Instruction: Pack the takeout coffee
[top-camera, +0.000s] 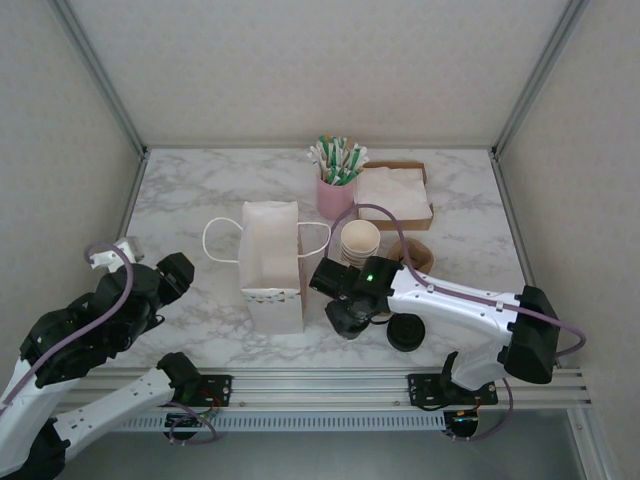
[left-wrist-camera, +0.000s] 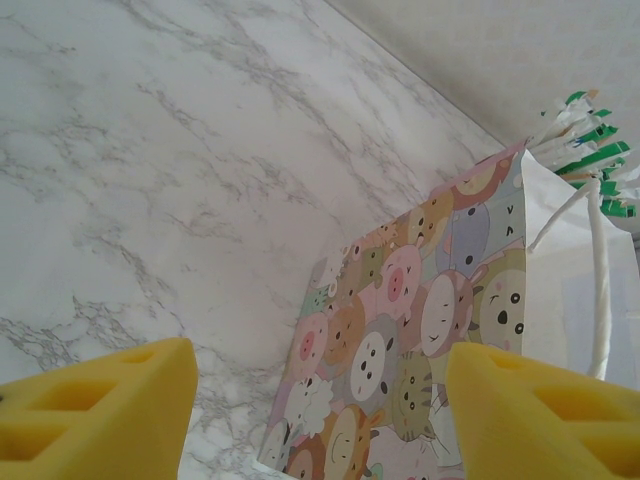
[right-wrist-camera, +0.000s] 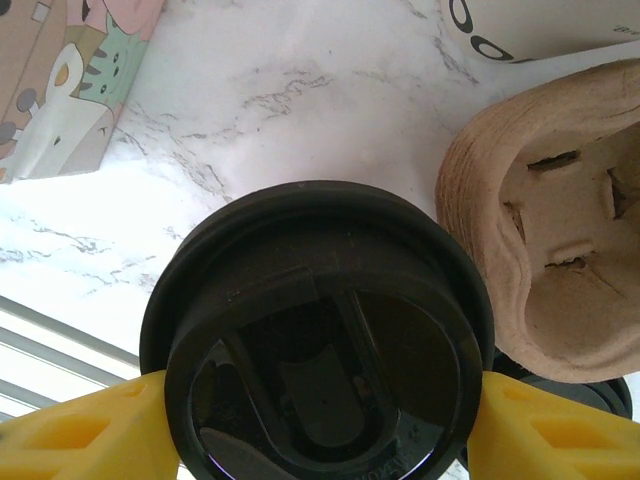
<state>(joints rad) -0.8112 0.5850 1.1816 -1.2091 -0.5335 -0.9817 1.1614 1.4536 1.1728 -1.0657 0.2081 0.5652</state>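
The takeout coffee (right-wrist-camera: 318, 350) fills the right wrist view from above: a round black lid with a sip tab, the cup below it hidden. My right gripper (right-wrist-camera: 318, 425) has a yellow finger pressed against each side of the lid, shut on it. From above, the right gripper (top-camera: 350, 312) hangs just right of the paper bag (top-camera: 270, 265). My left gripper (left-wrist-camera: 320, 420) is open with nothing between its yellow fingers (left-wrist-camera: 100, 410), aimed at the bag's cartoon-animal side (left-wrist-camera: 410, 340). The left gripper (top-camera: 175, 277) sits to the left of the bag, apart from it.
A brown moulded-pulp carrier (right-wrist-camera: 560, 260) lies just right of the coffee. A loose black lid (top-camera: 405, 332) rests near the front edge. Behind stand a stack of lidless cups (top-camera: 360, 240), a pink cup of green-tipped sticks (top-camera: 337, 190) and a napkin box (top-camera: 396, 195).
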